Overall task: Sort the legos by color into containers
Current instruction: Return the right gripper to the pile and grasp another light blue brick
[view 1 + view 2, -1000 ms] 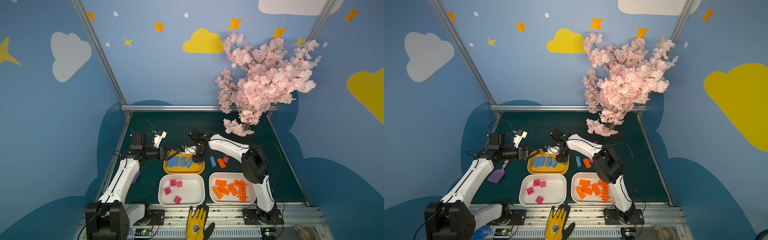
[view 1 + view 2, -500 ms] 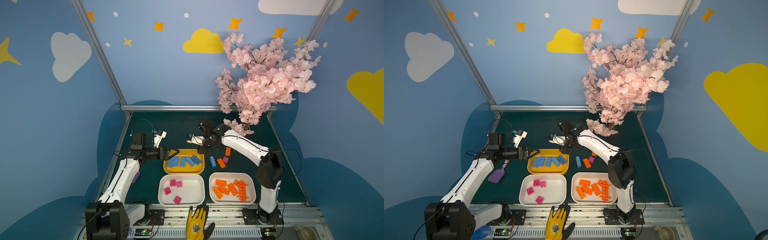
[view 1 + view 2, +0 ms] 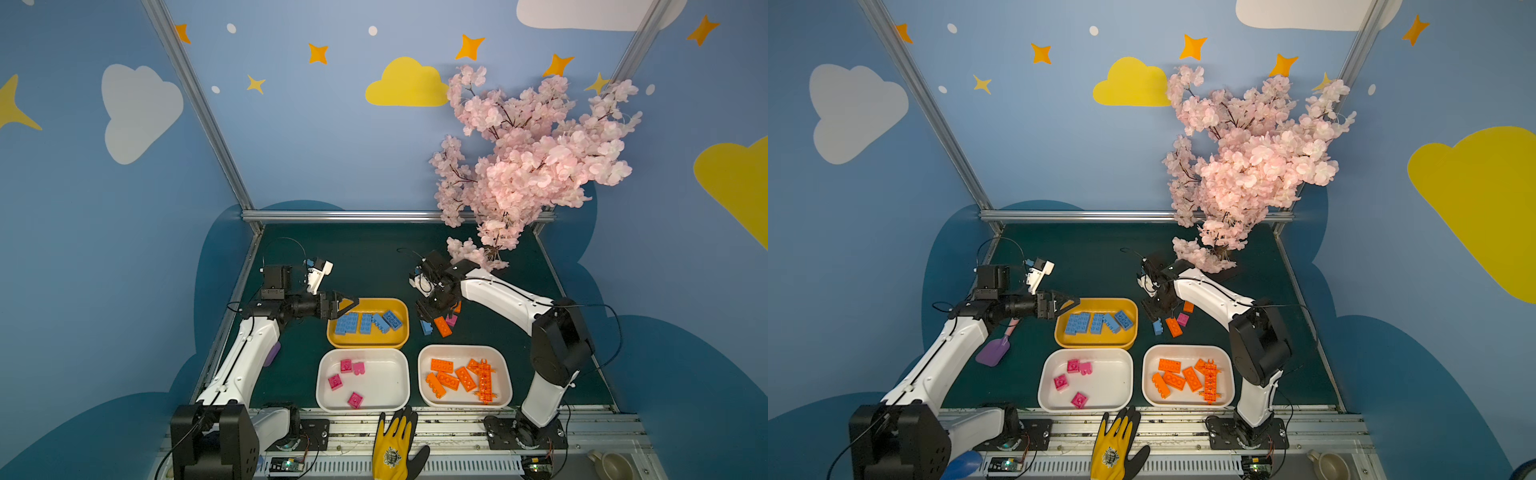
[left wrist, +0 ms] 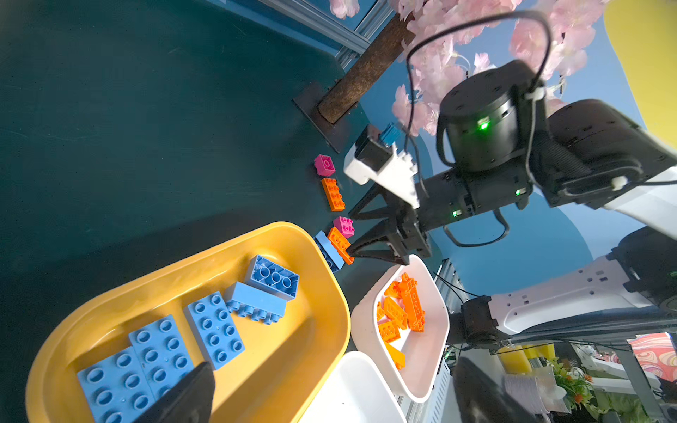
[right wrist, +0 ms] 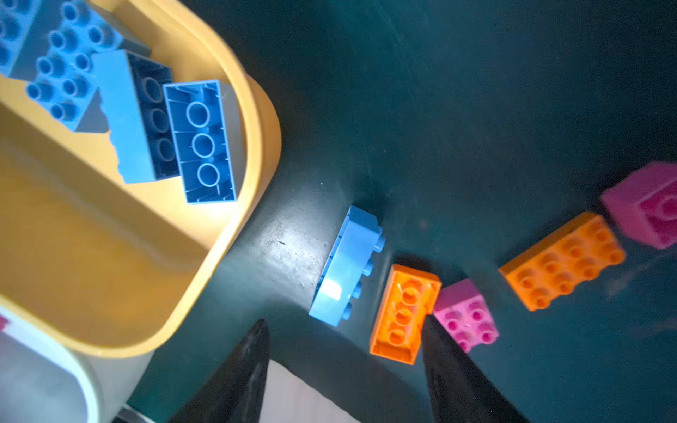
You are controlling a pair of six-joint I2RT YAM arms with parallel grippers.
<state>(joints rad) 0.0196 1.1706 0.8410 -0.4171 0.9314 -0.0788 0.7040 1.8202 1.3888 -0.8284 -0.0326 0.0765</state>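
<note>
Entry: blue brick (image 5: 346, 267), on its side on the mat (image 5: 476, 110), just beside the yellow tray (image 5: 262, 146), orange brick (image 5: 403, 315) close alongside. Judged light, rigid, slick; best pinched across its long flat faces. My right gripper (image 5: 344, 366): spread, empty, angled down over the bricks. My left gripper (image 3: 348, 304): wide apart, empty, arm level at the tray's corner.

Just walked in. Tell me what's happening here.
Two arms are sorting legos by color. Blue ones lie in the yellow tray, pink and orange in the two white trays. The right hand, open and empty, hovers over five loose bricks beside the yellow tray. The left hand hangs open at that tray's edge.
</note>
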